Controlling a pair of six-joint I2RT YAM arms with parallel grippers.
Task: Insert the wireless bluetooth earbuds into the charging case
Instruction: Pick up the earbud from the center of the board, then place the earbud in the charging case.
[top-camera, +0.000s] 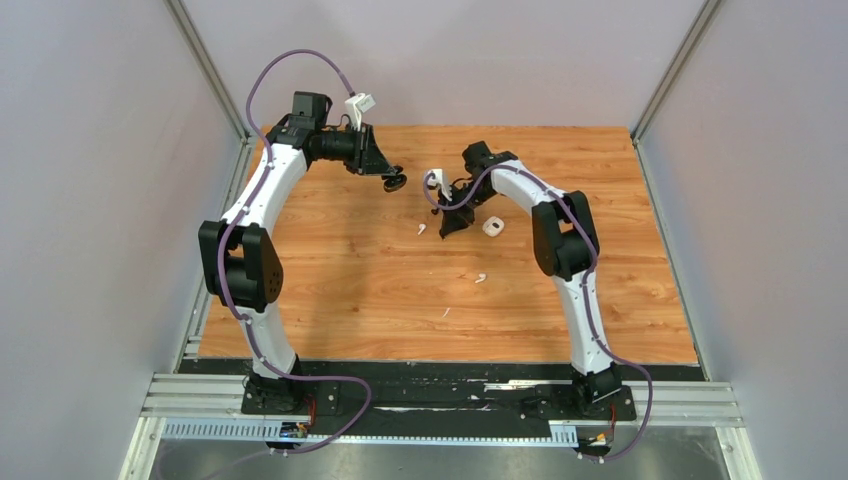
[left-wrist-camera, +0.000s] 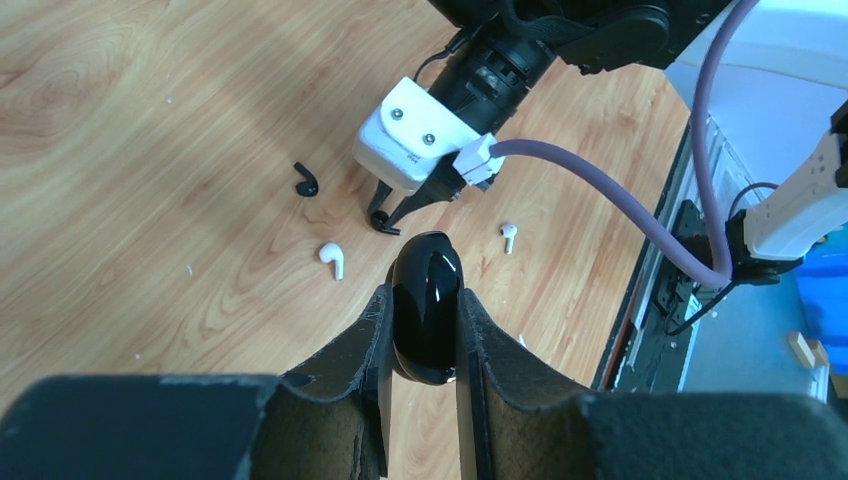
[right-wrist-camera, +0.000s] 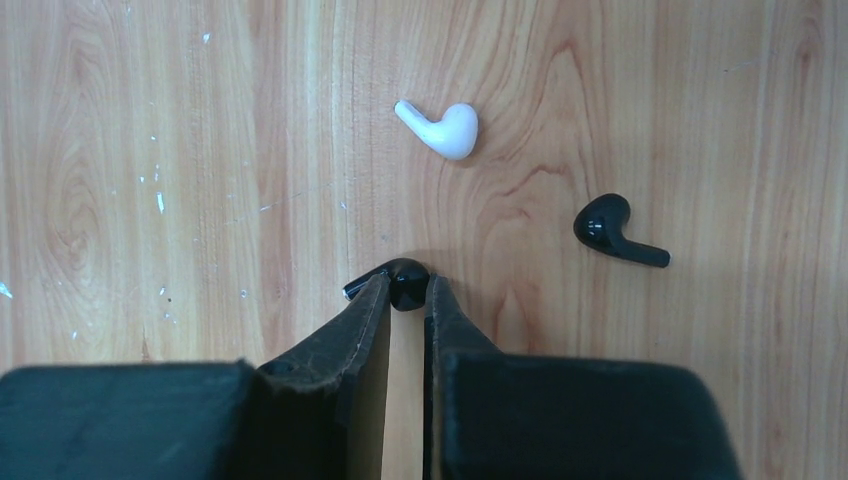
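Jaws of the right arm pinch one black earbud (right-wrist-camera: 405, 283) on the table (right-wrist-camera: 150, 150), while the left arm's jaws hold the black charging case (left-wrist-camera: 427, 305) raised nearby, probably presenting it for insertion.

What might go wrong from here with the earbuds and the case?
The right end effector pinches a black earbud only at its very tips, so it may squirt out when lifted. The glossy black case, gripped in the left end effector, looks open, but it could slip before anything goes in.
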